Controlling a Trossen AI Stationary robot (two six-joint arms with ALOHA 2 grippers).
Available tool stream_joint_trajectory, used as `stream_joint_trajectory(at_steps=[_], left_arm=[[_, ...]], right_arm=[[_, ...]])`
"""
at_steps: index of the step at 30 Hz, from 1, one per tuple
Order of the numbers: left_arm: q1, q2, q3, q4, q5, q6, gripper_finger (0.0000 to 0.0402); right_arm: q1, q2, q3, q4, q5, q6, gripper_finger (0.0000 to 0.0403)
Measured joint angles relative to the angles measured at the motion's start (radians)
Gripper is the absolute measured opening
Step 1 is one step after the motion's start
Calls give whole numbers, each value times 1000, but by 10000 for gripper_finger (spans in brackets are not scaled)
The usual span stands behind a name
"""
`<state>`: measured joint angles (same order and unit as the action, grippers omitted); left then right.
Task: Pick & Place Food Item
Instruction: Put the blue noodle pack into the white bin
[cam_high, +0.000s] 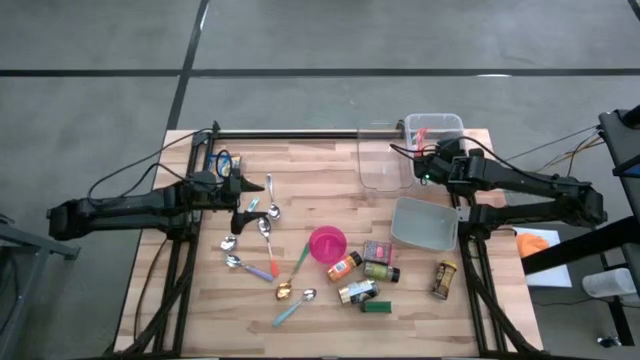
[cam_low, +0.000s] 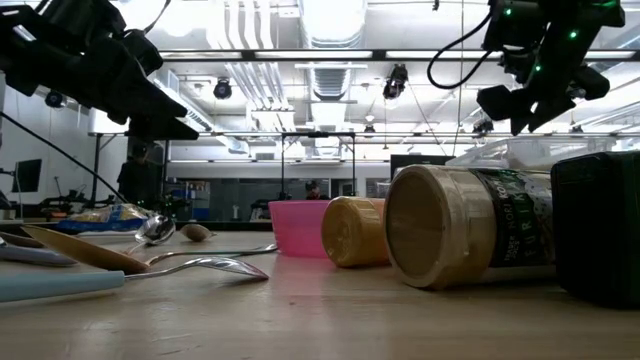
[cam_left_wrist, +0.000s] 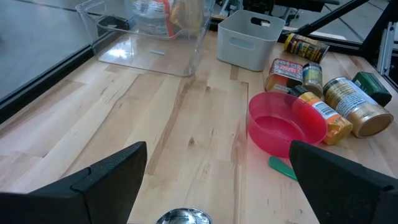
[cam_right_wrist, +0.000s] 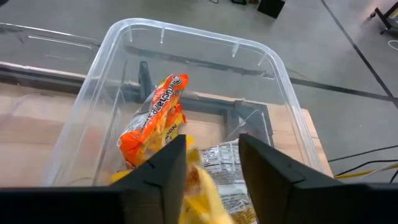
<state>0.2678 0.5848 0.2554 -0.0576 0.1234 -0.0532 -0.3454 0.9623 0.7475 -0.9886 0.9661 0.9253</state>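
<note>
Directly under the right tool (cam_right_wrist: 211, 165), part-parted around a yellow packet (cam_right_wrist: 202, 193), sits the clear bin (cam_right_wrist: 273, 68). A snagged packet could spill outside. Left tool (cam_left_wrist: 217, 180) hangs released.

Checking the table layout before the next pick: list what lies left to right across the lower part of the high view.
Spoons → pink bowl → black-capped orange bottle → green-lidded jar → gray bin → yellow-labelled jar.

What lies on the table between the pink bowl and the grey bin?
In the high view, the stretch of wood between the pink bowl and the grey bin holds a small red box. The jars sit nearer the table's front edge, beside that line.
</note>
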Motion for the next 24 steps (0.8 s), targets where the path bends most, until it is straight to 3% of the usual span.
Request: stream_joint_trajectory(at_steps=[6,15,24], left_arm=[[0,0,0,0,0,0,394],[0,0,0,0,0,0,394],[0,0,0,0,0,0,394]], right_arm=[[0,0,0,1,0,0,187],[0,0,0,54,-11,-9,192],[48,-31,23,281,-114,-235,192]])
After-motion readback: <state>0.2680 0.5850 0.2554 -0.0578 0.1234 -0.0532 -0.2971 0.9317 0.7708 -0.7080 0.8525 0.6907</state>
